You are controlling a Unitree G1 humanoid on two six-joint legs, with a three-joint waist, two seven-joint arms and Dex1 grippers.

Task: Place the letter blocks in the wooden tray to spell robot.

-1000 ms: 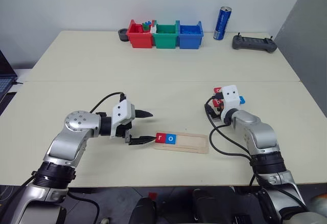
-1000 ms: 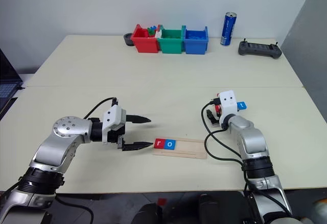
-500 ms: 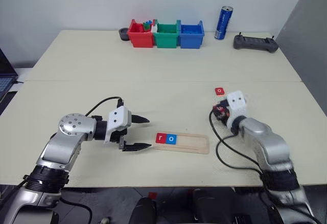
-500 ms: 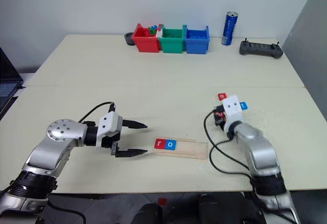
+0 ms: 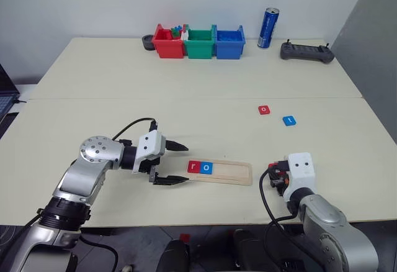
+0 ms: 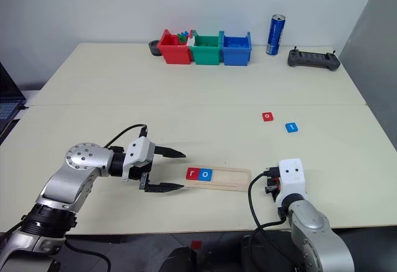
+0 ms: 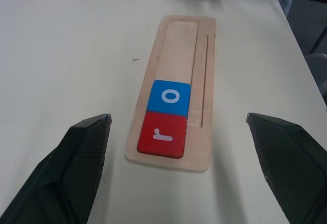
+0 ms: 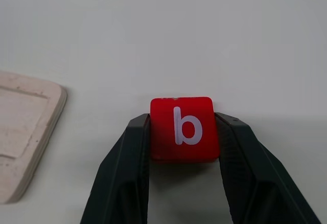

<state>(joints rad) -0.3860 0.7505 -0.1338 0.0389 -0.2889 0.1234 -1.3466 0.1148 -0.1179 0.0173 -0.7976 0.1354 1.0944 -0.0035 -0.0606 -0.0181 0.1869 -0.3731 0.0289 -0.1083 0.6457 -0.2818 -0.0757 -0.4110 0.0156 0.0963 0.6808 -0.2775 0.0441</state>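
Left wrist view: wooden tray (image 7: 176,88) lies flat on the table (image 5: 186,92), long axis running away from the left gripper (image 7: 189,147), whose two black fingers stand wide apart either side of the tray's near end, holding nothing. Tray groove holds two letter blocks at that near end: red "r" tile (image 7: 162,134) outermost, blue "o" tile (image 7: 169,97) touching it on the inside. Rest of the groove is bare wood.

Head views: left gripper sits just beside the tray's left end, fingertips close to it but apart from it. Right gripper (image 8: 184,127) is just past the tray's right end, low over the table. Its fingers are clamped on both sides of a red "b" tile (image 8: 184,128), letter facing up; tray corner is near it, not touching.

Two more tiles lie loose on the table, further back and to the right of the tray, well apart from both grippers: red "o" tile (image 5: 264,109) and blue tile (image 5: 288,120) just beside it; letter on the blue one too small to read.

At the table's far edge, red bin (image 5: 167,42), green bin (image 5: 200,42) and blue bin (image 5: 229,42) stand in a touching row; small coloured pieces stick up from the red bin, contents of the others unclear.
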